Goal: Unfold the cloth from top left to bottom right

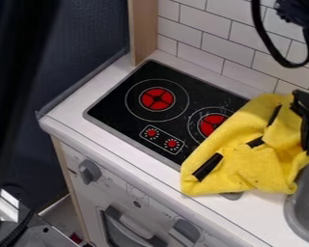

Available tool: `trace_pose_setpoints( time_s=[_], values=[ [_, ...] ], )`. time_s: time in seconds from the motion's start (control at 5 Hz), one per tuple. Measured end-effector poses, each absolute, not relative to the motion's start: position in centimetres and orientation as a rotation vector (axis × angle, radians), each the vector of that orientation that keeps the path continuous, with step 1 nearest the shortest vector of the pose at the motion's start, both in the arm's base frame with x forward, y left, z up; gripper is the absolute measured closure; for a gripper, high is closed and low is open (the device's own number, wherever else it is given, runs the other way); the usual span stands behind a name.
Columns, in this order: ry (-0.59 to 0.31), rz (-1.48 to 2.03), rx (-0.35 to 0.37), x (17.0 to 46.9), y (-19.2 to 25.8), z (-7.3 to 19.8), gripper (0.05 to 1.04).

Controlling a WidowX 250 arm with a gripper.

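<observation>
Dark upright bar looms left of a black hob, whose right side lies beneath a rumpled yellow cloth, apparently only partly unfolded, with creases left to smooth; whether the gripper, right of the hob, is spread or pinching cannot be told.

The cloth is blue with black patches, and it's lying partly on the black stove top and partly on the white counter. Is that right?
Not quite: the cloth is yellow, not blue, as the camera view shows. The black patches, black stove top and white counter are right.
</observation>
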State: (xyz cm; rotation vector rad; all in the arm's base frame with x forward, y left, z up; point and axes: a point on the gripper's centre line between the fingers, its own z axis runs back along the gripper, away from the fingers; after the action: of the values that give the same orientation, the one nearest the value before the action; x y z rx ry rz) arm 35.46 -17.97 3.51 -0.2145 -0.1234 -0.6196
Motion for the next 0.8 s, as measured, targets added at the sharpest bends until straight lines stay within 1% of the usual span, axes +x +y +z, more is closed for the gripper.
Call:
trace_pose_setpoints(
  time_s=[0.2,0.4,0.6,0.8],
  values=[
    [-0.062,-0.665,-0.137,34.5,-17.5,4.9,1.015],
    [-0.002,-0.598,-0.097,33.5,-17.8,5.4,0.878],
    [-0.024,-0.541,-0.129,32.7,-17.8,9.2,0.639],
    [-0.048,-0.413,-0.141,32.6,-17.7,11.0,0.327]
  ],
)
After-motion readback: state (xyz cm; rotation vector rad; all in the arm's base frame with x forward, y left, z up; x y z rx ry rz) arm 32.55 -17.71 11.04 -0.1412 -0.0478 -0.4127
